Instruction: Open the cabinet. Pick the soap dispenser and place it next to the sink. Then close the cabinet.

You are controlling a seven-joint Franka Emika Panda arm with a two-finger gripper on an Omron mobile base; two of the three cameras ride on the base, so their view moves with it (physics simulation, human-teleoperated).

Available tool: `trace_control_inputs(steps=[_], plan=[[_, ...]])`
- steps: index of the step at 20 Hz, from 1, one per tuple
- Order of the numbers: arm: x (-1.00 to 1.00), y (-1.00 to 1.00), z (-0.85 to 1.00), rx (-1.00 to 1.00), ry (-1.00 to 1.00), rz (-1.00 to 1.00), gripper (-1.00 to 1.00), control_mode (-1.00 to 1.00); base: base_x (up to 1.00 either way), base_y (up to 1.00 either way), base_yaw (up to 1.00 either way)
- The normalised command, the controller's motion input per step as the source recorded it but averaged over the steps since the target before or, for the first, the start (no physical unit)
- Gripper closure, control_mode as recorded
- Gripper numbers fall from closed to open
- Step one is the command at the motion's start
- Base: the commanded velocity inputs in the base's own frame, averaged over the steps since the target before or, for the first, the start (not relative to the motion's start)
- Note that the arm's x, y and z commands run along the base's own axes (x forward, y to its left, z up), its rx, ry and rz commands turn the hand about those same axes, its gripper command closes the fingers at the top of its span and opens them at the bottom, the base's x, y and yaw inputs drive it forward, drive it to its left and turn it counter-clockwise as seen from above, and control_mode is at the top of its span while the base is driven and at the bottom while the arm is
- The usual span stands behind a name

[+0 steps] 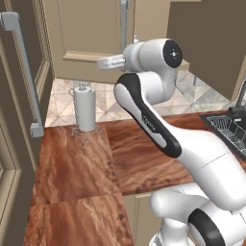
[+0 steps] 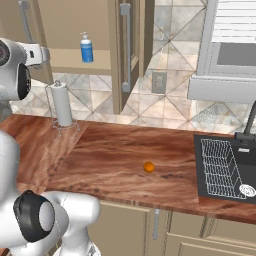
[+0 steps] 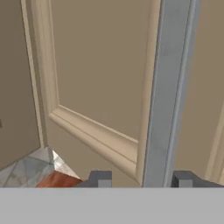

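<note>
Kitchen worktop (image 2: pixel 125 150) scene: cabinet (image 2: pixel 131 50) partly open, tool (image 3: pixel 142 179) straddling its bar handle (image 3: pixel 168 87), soap dispenser (image 2: pixel 87 48) still shelved, sink (image 2: pixel 225 167) placement pending.

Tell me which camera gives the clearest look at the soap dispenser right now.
The right base view: the soap dispenser stands upright and unobstructed on the open cabinet shelf. The left base and hand views give cabinet door panels and handles instead.

A rendered home kitchen is showing here: a wooden surface (image 2: pixel 115 155) is running under beige wall cabinets (image 2: pixel 131 50), with a sink (image 2: pixel 222 170) and tiled backsplash (image 2: pixel 170 107).
</note>
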Motion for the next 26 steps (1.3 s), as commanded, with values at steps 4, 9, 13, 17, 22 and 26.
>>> trace_control_inputs(steps=[4, 9, 13, 17, 22, 26], plan=[[-0.15, 0.70, 0.15, 0.00, 0.00, 0.08, 1.00, -1.00, 0.00, 0.00, 0.00], [-0.13, 0.73, 0.19, 0.00, -0.01, 0.08, 1.00, -1.00, 0.00, 0.00, 0.00], [-0.44, 0.86, 0.18, 0.00, -0.01, 0.09, 1.00, -1.00, 0.00, 0.00, 0.00], [-0.76, 0.98, 0.19, 0.00, -0.03, 0.11, 1.00, -1.00, 0.00, 0.00, 0.00], [-0.75, 0.96, 0.20, 0.00, -0.06, 0.12, 1.00, -1.00, 0.00, 0.00, 0.00], [-0.58, 0.88, 0.18, 0.00, -0.07, 0.12, 1.00, -1.00, 0.00, 0.00, 0.00]])
